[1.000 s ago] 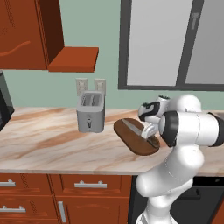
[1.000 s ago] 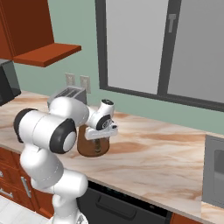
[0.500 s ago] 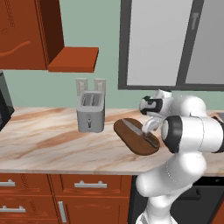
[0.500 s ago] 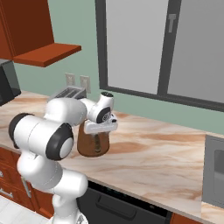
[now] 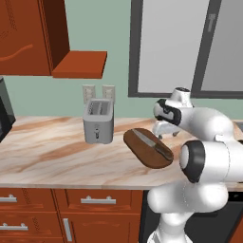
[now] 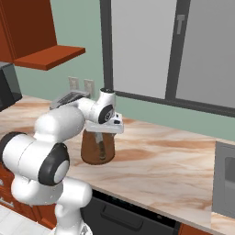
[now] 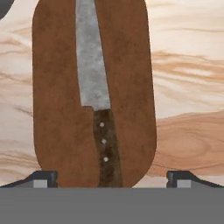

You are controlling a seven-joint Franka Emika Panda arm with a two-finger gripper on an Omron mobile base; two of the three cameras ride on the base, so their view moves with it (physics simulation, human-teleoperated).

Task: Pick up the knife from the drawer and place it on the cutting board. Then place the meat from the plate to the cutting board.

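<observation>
The knife (image 7: 99, 105), with a dark brown handle and a grey blade, lies flat along the dark brown oval cutting board (image 7: 57, 109) on the counter. It also shows on the board (image 5: 142, 155) as a slim strip (image 5: 153, 144). My gripper (image 7: 111, 180) hangs just above the handle end and is open. Its fingertips (image 7: 41, 179) stand wide to either side of the board's end and touch nothing. From the sides, the gripper (image 5: 163, 129) (image 6: 103, 133) points down over the board (image 6: 94, 151). The plate and the meat are out of view.
A silver toaster (image 5: 98, 122) stands left of the board by the wall sockets. A dark appliance (image 5: 4, 116) sits at the counter's far left. Closed drawer fronts with silver bar handles (image 5: 97, 200) run below the counter. A grey recess (image 6: 225, 181) lies at the right.
The gripper has let go of the knife, spread its fingers a little wider and lifted slightly. The knife stays on the cutting board.
</observation>
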